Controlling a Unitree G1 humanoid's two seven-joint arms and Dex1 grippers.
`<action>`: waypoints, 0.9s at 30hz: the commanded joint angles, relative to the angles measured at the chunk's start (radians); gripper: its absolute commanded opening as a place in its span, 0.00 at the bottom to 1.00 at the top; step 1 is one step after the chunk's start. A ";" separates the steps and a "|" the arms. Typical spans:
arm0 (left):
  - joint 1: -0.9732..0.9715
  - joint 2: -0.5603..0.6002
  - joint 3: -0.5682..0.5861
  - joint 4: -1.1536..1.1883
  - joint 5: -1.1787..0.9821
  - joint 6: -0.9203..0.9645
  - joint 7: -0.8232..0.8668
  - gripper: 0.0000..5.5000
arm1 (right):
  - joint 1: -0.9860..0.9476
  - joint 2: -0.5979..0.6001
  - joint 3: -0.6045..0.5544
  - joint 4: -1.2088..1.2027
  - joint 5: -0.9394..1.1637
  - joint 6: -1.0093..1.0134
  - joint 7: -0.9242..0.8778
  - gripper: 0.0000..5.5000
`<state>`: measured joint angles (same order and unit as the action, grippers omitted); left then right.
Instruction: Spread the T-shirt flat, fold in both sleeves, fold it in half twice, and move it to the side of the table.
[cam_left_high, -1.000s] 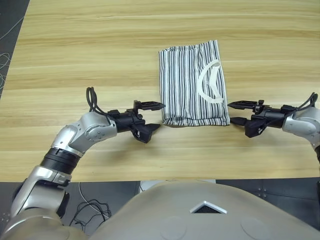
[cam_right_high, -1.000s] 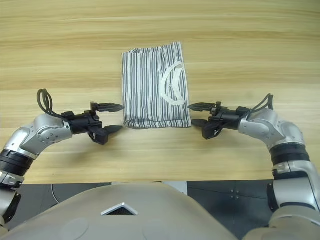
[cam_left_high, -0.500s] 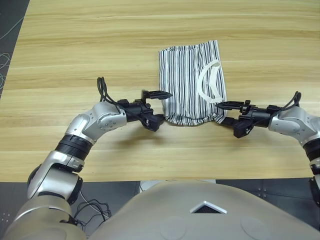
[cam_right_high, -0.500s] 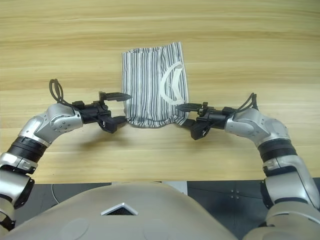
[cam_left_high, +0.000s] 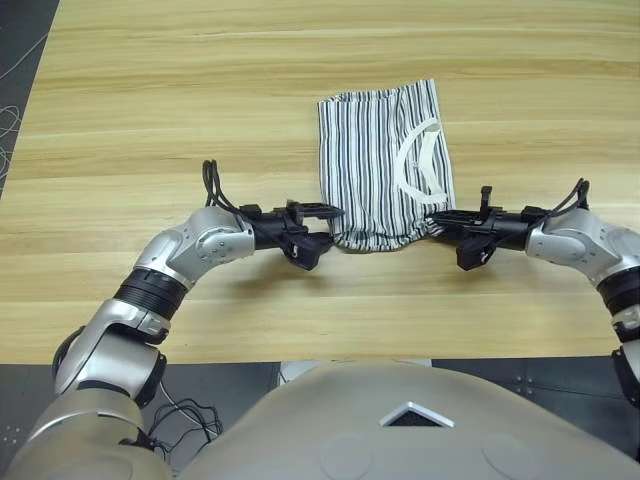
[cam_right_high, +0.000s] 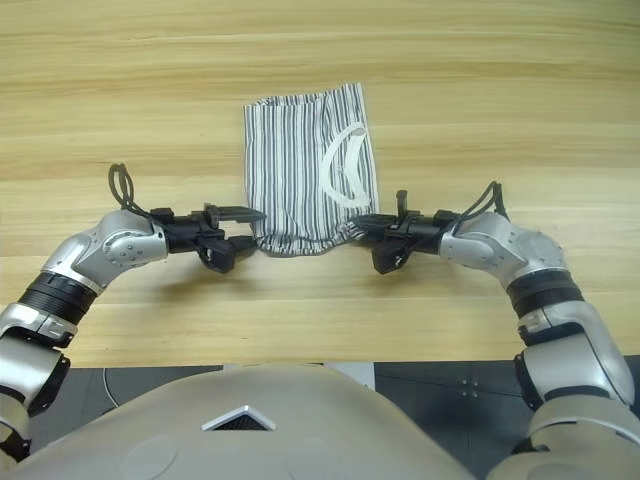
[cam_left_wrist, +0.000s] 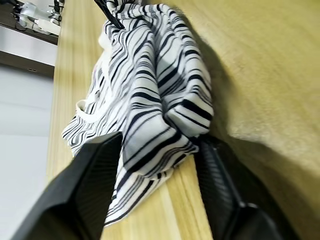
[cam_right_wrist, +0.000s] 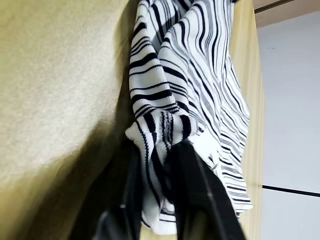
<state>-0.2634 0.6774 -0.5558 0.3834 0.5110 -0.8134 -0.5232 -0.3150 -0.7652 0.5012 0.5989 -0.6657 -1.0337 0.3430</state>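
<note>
I have the T-shirt (cam_left_high: 385, 165) folded into a narrow striped block, lying a little right of centre on the wooden tabletop (cam_left_high: 180, 120). Its white crescent neckband (cam_left_high: 415, 165) faces up on the right half. The far edge lies flat. The near edge is drawn in and rounded at both corners.

The left pincer (cam_left_high: 318, 230) sits low at the near-left corner, with its arm lying along the wood. In the left wrist view its two fingers (cam_left_wrist: 87, 190) stand at a middling gap with a thick bunch of striped cloth between them, touching both. It looks like a grip, though I can't tell how firmly it presses.

The right pincer (cam_left_high: 440, 222) is at the near-right corner. In its wrist view the fingers (cam_right_wrist: 192, 180) are drawn narrow, with a gathered fold of the hem pinched between them.

The two pincers face each other across the shirt's near edge, and the cloth spans the space between them. Only wood grain shows around the shirt.

Off the tabletop's far left edge there is dark floor (cam_left_high: 20, 30) with thin loose cables (cam_left_high: 12, 110). More cable (cam_left_high: 185, 415) trails below the near edge. Some pale equipment shows far off in the left wrist view, too blurred to name.
</note>
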 joint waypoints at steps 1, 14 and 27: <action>0.011 -0.021 -0.064 0.059 0.063 0.034 -0.064 0.34 | 0.018 -0.005 0.029 0.016 -0.038 0.033 0.031 0.02; -0.060 -0.063 -0.099 0.136 0.128 0.064 -0.034 0.05 | 0.039 -0.027 0.030 -0.062 0.071 0.018 0.108 0.02; 0.405 0.421 0.134 -0.948 -0.745 0.674 -0.472 0.05 | 0.274 -0.361 -0.003 -0.843 0.911 0.713 0.805 0.02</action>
<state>0.0916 1.0404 -0.4642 -0.4796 -0.2153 -0.1913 -0.9752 -0.0712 -1.0641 0.5320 -0.1342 0.1767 -0.4069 1.1084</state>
